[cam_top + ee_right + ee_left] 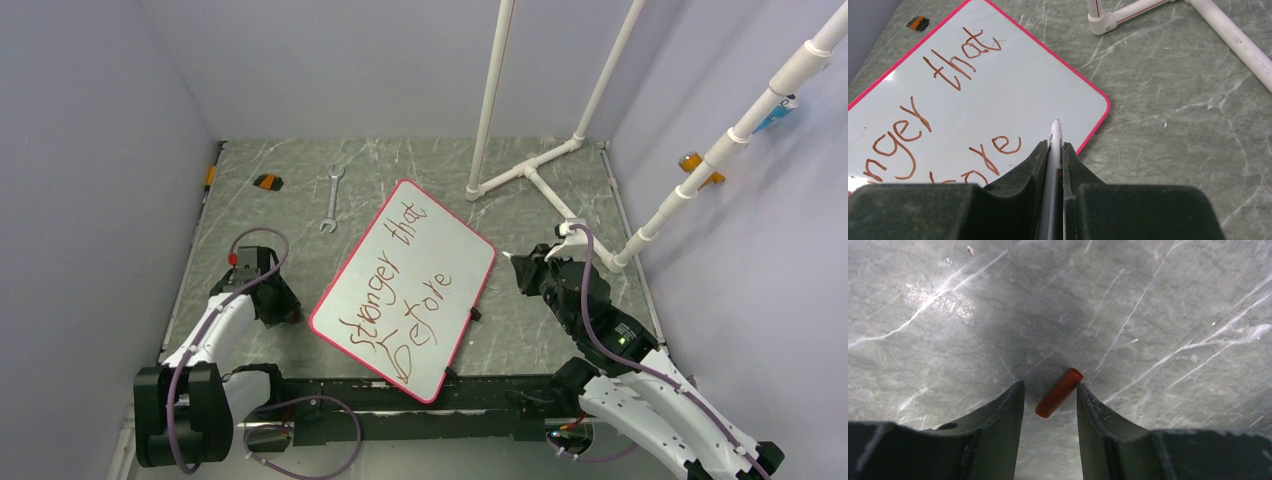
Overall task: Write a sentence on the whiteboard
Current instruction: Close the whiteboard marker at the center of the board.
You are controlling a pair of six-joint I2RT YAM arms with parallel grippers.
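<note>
Three words in two lines: the sentence (400, 290), dark red, filling the whiteboard (458, 250), flat and askew at mid-bench (420, 160). Looks finished, so probably on to capping.

At the right hand (1054, 146): clamped narrow on a marker (1055, 134), bare tip jutting past the fingertips, over the board's right corner near the last "e". Not touching, well above.

At the left hand (1049, 386): partly open and closing, gripping nothing, straddling a small red cap (1059, 392) lying slantwise on the stone, one end against a finger.

Risks from here:
- A stray streak or smear through "before", if swung low across the board with the tip exposed.
- Cap nudged or rolled away on closing, being round and skewed to the fingers.
- A twisted grasp, then a missed mating with the tip.
</note>
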